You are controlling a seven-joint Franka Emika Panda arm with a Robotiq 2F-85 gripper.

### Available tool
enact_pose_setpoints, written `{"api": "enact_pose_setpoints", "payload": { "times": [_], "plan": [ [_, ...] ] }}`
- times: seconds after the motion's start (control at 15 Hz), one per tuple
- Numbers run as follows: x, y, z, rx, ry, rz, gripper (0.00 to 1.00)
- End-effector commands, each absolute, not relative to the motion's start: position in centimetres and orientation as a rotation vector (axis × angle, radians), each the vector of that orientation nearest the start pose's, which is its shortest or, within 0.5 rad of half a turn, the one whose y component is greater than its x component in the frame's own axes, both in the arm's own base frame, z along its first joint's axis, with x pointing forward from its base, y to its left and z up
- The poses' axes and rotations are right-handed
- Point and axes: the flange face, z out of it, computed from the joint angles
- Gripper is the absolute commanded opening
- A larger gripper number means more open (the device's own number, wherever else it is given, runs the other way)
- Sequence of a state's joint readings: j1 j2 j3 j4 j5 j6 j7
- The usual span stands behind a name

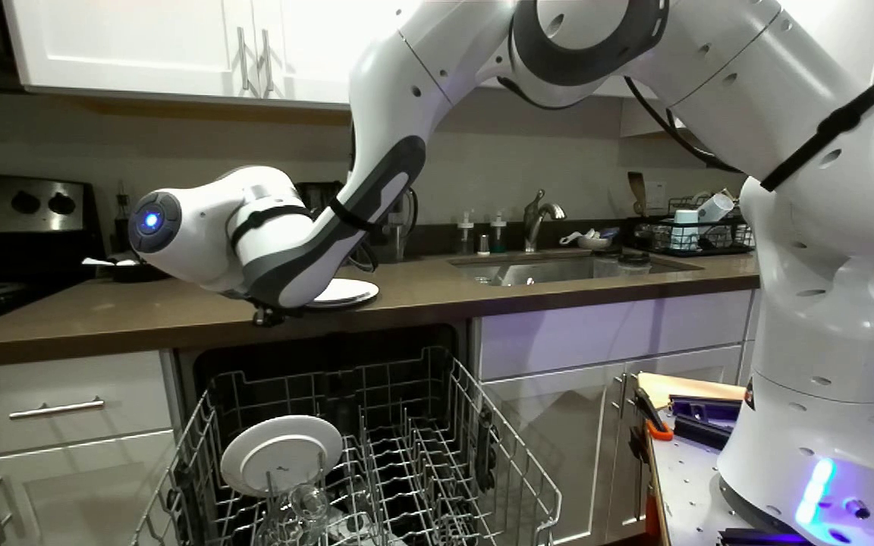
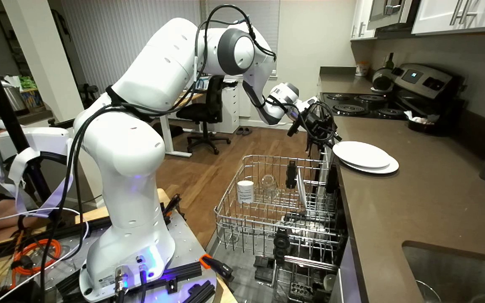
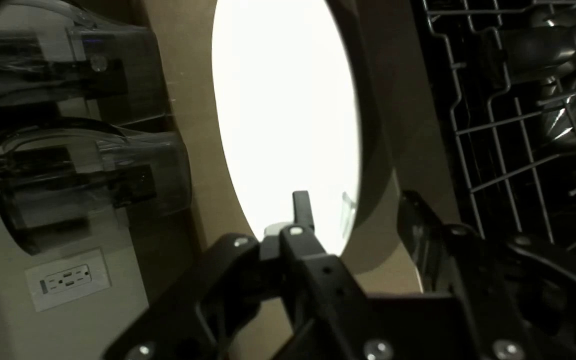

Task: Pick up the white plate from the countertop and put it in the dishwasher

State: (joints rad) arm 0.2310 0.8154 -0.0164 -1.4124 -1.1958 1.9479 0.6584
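Hand state: the gripper (image 3: 354,202) has its fingers (image 3: 302,212) spread apart, nothing seen pinched between them. The plate (image 3: 285,110) is on the counter (image 2: 440,198), uppermost of two that show, set off-centre over a lower plate (image 2: 383,170); whether flat or slightly tilted, cannot tell. Key relation: in the wrist view the plate lies toward 11 o'clock from the gap, its 6 o'clock end reaching down to the fingers; in an exterior view it is at about 4 o'clock from the gripper, just beside it. Round, so no true long axis; foreshortened, it runs 12 to 6, while the fingers face each other 9 to 3, across it. The 9 o'clock finger overlaps the white face; the 3 o'clock finger (image 3: 418,220) shows outside the rim; contact, cannot tell. One arm (image 1: 425,68), so no choice of hand. Judgement: grasp stage; next move probably needs the rim well inside the gap before closing, on this plate alone. The dishwasher (image 1: 384,345) is at 6 o'clock below the plate in an exterior view. Materials: plate smooth, thin-rimmed, bleached to blank white in the wrist view, likely slippery; counter brown with a soft sheen; fingers narrow, black; rack (image 1: 509,433) of grey wire with upright tines, a ring-centred dish (image 1: 281,447) on edge in it at 7 o'clock.
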Motion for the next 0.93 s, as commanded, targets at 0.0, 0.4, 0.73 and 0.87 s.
{"api": "enact_pose_setpoints", "payload": {
  "times": [0.0, 0.4, 0.73, 0.87],
  "plan": [
    [72.0, 9.2, 23.0, 2.062, 0.224, 0.279, 0.72],
    [72.3, 8.4, 22.9, 2.048, 0.211, 0.271, 0.56],
    [72.3, 8.1, 22.8, 2.044, 0.206, 0.268, 0.22],
    [72.3, 8.0, 22.7, 2.043, 0.206, 0.267, 0.15]
  ]
}}
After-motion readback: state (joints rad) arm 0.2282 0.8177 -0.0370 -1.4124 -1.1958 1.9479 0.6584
